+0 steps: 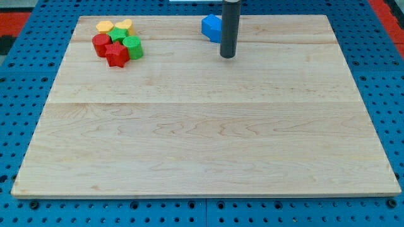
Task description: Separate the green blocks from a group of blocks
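Nearest the view's bottom, only bare pale wood of the desk [208, 157], set on a blue perforated base. Further up, toward the view's top and a little right of centre, my tip [228, 56], resting on the wood just beside the right edge of a blue block [211, 28], shape hard to make out, partly hidden behind the rod. No pincer on this rig, just the straight rod, so nothing to call clenched or released and nothing grasped. Far off at the view's top left, well apart from my tip, the tight cluster: red star [117, 55] in front, red cylinder [101, 44] at its left, green cylinder [133, 47] at its right, green star [118, 34] wedged in the middle, then a yellow block [105, 27] and another yellow block [124, 26] at the back near the desk's edge. Green pieces packed touching red and yellow neighbours, hence not yet separated. Judged from this: task barely begun, with a long slide leftward needed. Likely easiest target the green cylinder, exposed on the cluster's right flank; green star hemmed in, probably needing neighbours nudged aside first.
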